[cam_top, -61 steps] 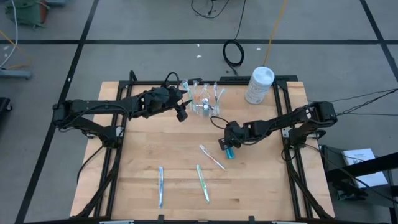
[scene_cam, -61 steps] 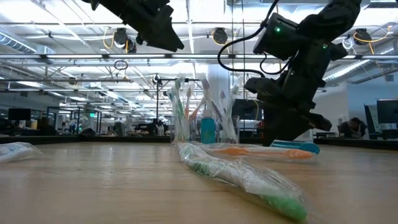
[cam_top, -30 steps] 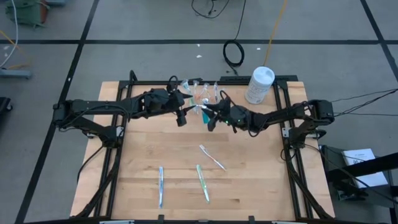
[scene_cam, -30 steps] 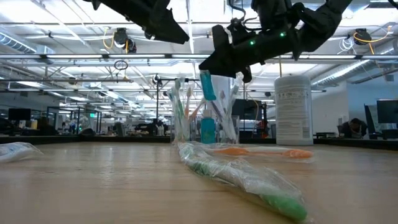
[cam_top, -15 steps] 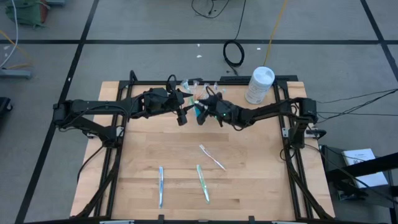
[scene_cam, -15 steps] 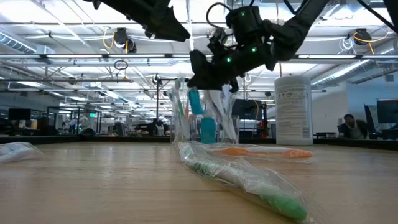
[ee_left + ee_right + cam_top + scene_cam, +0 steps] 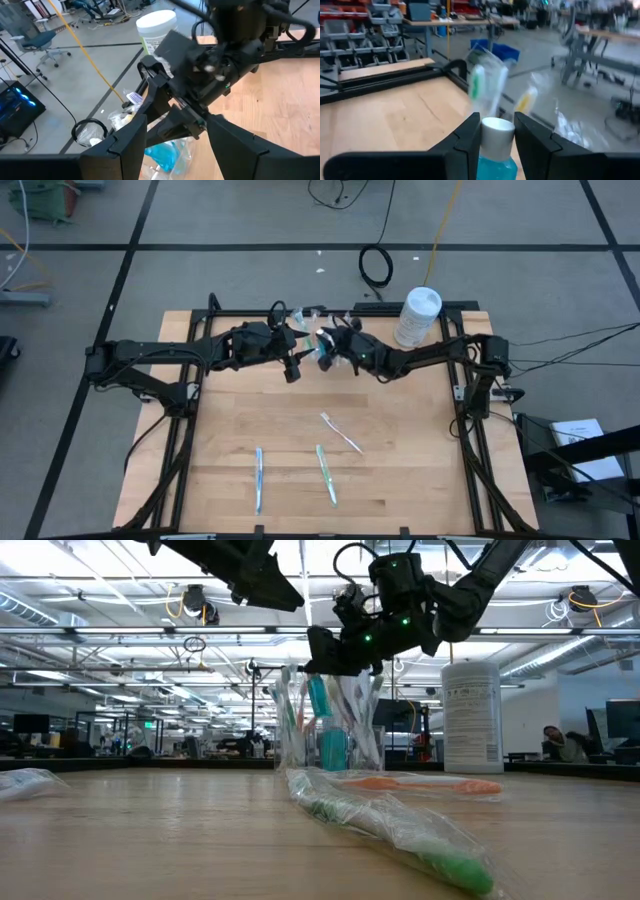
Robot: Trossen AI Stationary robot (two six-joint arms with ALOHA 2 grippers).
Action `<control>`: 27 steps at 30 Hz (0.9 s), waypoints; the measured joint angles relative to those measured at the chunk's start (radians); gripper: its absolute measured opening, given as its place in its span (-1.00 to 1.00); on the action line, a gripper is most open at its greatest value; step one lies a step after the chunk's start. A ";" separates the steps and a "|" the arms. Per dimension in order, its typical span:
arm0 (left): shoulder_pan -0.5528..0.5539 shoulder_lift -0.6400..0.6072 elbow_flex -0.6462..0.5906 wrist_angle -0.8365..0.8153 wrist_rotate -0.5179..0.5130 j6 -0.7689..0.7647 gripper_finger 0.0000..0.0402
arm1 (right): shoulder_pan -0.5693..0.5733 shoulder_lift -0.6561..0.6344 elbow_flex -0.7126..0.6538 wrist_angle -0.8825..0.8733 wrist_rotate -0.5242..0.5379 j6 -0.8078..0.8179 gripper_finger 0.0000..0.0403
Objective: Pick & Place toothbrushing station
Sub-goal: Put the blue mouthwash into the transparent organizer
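Near the tabletop's [image 7: 240, 410] front edge lie three wrapped toothbrushes: a blue one [image 7: 258, 479] toward the left front, lengthwise front to back; a green one [image 7: 326, 473] near the middle, tilted slightly, its bag filling the low view's foreground [image 7: 400, 825]; and a third with an orange handle [image 7: 341, 432] farther in, lying diagonally. They lie apart from one another and from both arms.

Toward the back edge stands the clear cup [image 7: 330, 745], upright, crowded with toothbrushes standing on end, and a blue tube [image 7: 333, 748] upright inside it. Directly above the cup hangs the right claw [image 7: 335, 660], narrowly closed on a second blue tube [image 7: 317, 700] by its white cap [image 7: 497, 128]; the tube hangs roughly vertical, slightly tilted, cap up, its lower end among the brush tops. The left claw [image 7: 172, 142] hovers just beside the cup on its left, fingers about half open, holding nothing.

At the back right corner stands a white canister [image 7: 417, 316], upright; its label's print is too small to read.
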 joint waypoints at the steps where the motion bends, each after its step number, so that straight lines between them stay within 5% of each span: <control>1: 0.000 0.000 0.000 -0.001 0.000 0.000 0.06 | 0.000 0.000 0.000 0.015 -0.014 -0.020 -0.52; 18: 0.000 0.000 0.000 -0.001 0.000 0.000 0.06 | -0.034 0.021 0.000 0.027 -0.105 -0.055 -0.53; 27: 0.000 0.000 0.000 -0.001 0.000 0.004 0.06 | -0.075 0.022 -0.002 0.045 -0.285 -0.065 -0.53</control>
